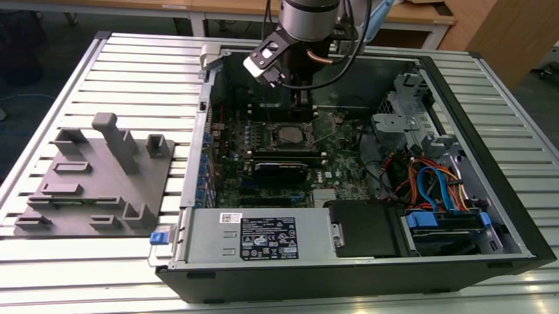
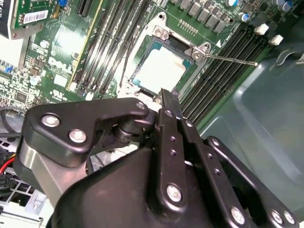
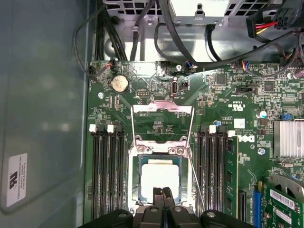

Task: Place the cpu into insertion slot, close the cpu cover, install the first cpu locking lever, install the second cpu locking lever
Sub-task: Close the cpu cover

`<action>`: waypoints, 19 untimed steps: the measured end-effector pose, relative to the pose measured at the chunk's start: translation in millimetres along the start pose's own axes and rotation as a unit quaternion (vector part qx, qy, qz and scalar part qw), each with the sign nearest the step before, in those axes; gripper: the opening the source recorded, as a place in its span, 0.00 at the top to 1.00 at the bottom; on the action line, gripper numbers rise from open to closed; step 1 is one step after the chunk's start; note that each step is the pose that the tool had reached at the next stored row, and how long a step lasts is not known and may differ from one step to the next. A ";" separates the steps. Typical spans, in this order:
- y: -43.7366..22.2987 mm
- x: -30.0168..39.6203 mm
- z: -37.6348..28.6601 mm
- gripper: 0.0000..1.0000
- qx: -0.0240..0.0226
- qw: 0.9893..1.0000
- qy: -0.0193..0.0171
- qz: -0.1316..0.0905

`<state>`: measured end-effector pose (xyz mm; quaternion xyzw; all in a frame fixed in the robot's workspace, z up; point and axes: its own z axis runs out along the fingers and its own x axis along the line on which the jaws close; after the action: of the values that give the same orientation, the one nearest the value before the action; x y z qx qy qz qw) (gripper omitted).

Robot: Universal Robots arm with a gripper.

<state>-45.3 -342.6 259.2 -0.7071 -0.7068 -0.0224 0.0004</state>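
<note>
While the cpu (image 3: 159,175) lies seated, the closed claw (image 3: 164,191) hangs near.

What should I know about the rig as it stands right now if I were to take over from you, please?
The gripper is shut, holding nothing, over the edge of the socket.
The chip sits in the socket.
The cover is flipped open.
Done: chip placed.
Left: closing the cover and fastening both levers; one lever sticks out beside the socket.
</note>
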 end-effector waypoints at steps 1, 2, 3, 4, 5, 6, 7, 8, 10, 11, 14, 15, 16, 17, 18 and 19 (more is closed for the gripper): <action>0.0 0.0 0.0 0.90 0.000 1.000 0.000 0.000; 0.0 0.0 -0.1 0.90 0.000 1.000 0.000 0.000; 0.4 0.0 -0.1 0.90 0.000 1.000 0.000 0.000; 1.9 0.0 -0.2 0.90 0.000 1.000 0.000 0.000; 4.5 0.0 -0.1 0.90 0.000 1.000 0.000 0.000; 7.0 0.0 0.1 0.90 0.000 1.000 0.000 0.000; 9.5 0.0 0.1 0.90 0.000 1.000 0.000 0.000; 11.9 0.0 0.2 0.90 0.000 1.000 0.000 0.000; 16.6 0.0 0.4 0.90 0.000 1.000 0.000 0.000; 18.5 0.0 0.4 0.90 0.000 1.000 0.000 0.000; 26.0 0.0 0.7 0.90 0.000 1.000 0.000 0.000; 28.4 0.0 0.9 0.90 0.000 1.000 0.000 0.000; 30.9 -0.1 1.0 0.90 0.000 1.000 0.000 0.000; 33.7 0.0 1.2 0.90 0.000 1.000 0.000 0.000; 36.4 0.0 1.3 0.90 0.000 1.000 0.000 0.000; 39.3 -0.1 1.5 0.90 0.000 1.000 0.000 0.000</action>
<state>-6.0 -342.6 259.0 -0.7071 -0.7068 -0.0223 0.0004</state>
